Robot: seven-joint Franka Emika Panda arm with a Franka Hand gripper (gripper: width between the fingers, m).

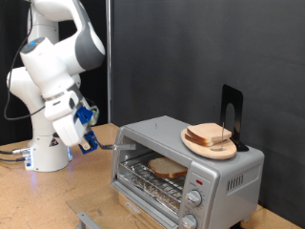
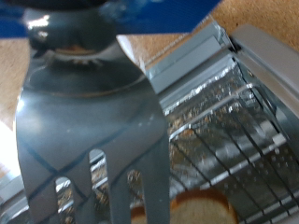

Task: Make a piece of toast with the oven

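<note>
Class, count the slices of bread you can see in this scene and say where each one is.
2 for certain: one slice on the rack inside the oven, one on the wooden plate atop it. The plate's bread looks stacked, so another may be hidden there.

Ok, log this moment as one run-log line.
gripper: holds metal spatula | oven: door open | piece of toast: on rack inside | other bread slices: on wooden plate atop oven

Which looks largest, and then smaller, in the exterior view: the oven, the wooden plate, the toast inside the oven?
1. The oven, clearly largest.
2. The wooden plate on top of it.
3. The piece of toast on the rack inside; it is partly hidden by the oven frame, so its full size is unsure.
</note>
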